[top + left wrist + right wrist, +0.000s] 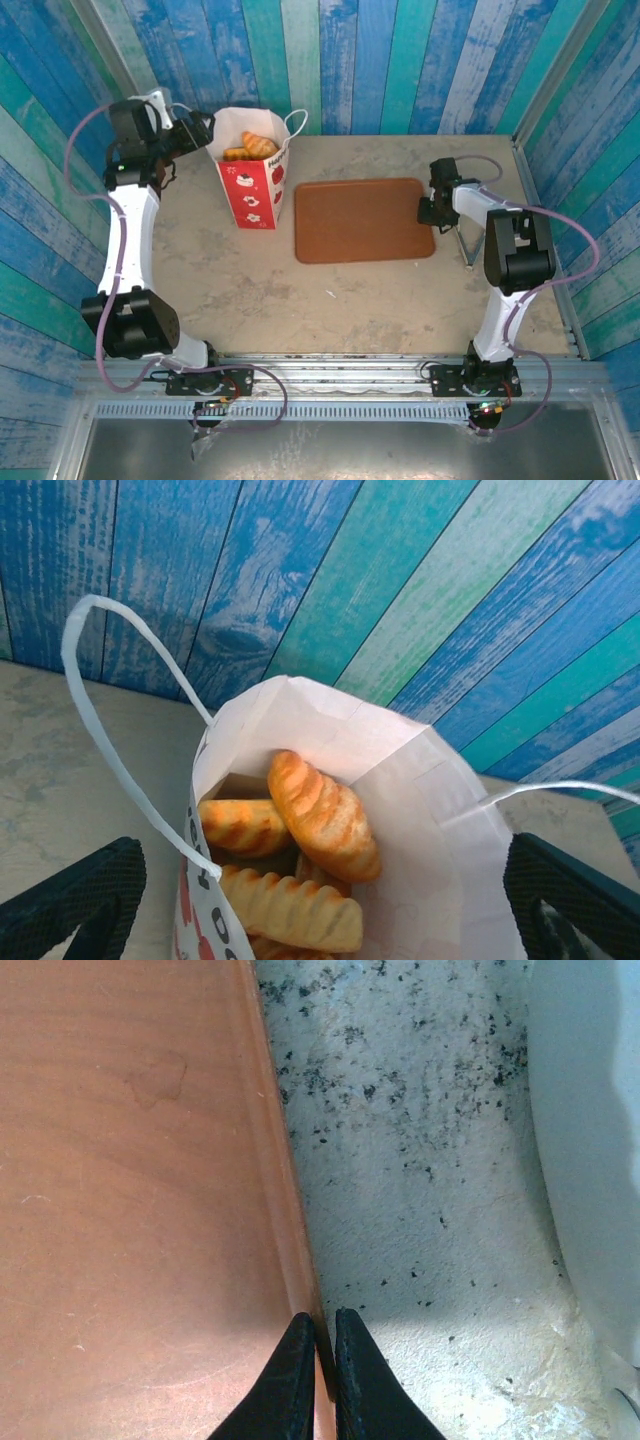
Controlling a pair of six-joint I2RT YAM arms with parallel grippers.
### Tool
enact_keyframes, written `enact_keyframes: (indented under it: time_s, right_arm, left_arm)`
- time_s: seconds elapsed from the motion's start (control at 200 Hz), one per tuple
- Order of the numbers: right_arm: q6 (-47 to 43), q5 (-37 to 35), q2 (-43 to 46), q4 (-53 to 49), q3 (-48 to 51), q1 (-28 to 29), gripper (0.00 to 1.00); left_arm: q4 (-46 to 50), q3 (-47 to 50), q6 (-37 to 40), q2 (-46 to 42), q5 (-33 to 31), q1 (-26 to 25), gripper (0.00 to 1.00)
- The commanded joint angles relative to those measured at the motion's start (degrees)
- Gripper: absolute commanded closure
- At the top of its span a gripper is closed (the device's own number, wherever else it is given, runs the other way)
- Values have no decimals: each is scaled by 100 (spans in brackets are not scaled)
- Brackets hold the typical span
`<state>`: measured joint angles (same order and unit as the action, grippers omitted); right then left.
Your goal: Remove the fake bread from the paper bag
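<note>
- Several pieces of bread (pixel 322 815) sit inside the bag (pixel 420 810), piled below its open mouth: golden ridged ones and an orange-brown roll among them.
- From the top view the bread (pixel 255 147) shows as a small golden heap in the bag (pixel 255 185), which stands upright at the far left of the table (pixel 380 290), near the back wall.
- One white loop handle (pixel 100 730) arches up on the bag's left side.
- Left gripper (pixel 195 130) hangs at the bag's mouth; its fingers are spread wide, one on each side of the bag, and it (pixel 320 900) grips nothing.
- Tray (pixel 365 220), flat and brown, lies right of the bag and apart from it, bare.
- Right gripper (pixel 432 208) sits at the tray's right edge.
- Its wrist view shows the right gripper (pixel 323 1340) with fingers drawn almost together, straddling the rim of the tray (pixel 130 1210) where it meets the speckled table (pixel 420 1160); they may be nipping the rim, but I cannot tell.
</note>
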<state>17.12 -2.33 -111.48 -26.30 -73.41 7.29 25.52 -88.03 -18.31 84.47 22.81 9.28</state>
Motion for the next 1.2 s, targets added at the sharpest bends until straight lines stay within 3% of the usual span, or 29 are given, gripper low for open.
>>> enact_keyframes:
  time_s: [0.0,0.125,0.411,0.566,0.746,1.192]
  right_arm:
    - [228,116,26,50,115,-48,90]
    - [251,119,-38,-5,82,-49,89]
    - [652,323,175,231,431,-61,91]
    - [604,274,365,310,580,-73,91]
    - [487,334,477,298,608,-181,91]
    - [-977,617,-268,-342,-183,-281,86]
  left_arm:
    - [-152,165,20,-478,-53,26,1]
    - [-194,340,19,-659,-95,21,6]
    - [-268,868,-205,-1172,-524,29,6]
    - [-410,1300,-461,-1705,-1208,19,6]
    - [-846,1799,-202,-2293,-1149,25,6]
    - [-693,1876,27,-2479,-1039,24,6]
